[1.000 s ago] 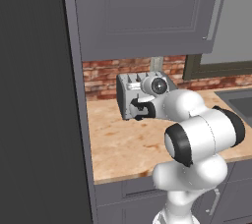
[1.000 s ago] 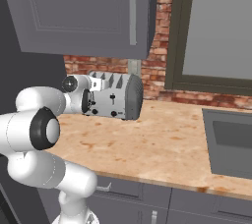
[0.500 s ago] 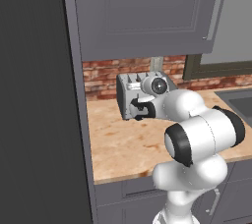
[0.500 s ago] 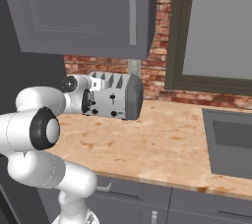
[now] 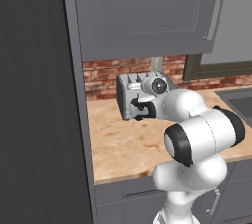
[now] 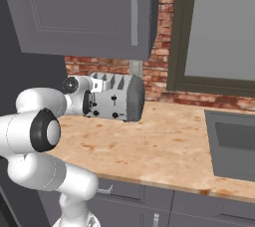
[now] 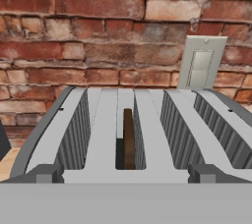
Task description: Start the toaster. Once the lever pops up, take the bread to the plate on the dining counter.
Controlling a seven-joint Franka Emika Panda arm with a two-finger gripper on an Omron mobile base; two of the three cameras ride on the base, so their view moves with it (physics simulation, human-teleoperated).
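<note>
So we've got the gripper (image 5: 135,109) released, jaws wide, right up against the front of the toaster (image 6: 117,97). That toaster sits at the brick wall (image 7: 74,31), and the bread (image 7: 128,139) stands down inside its middle slot.

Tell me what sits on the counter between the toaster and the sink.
Nothing: in the right base view the tan counter runs bare from the toaster to the sink.
</note>
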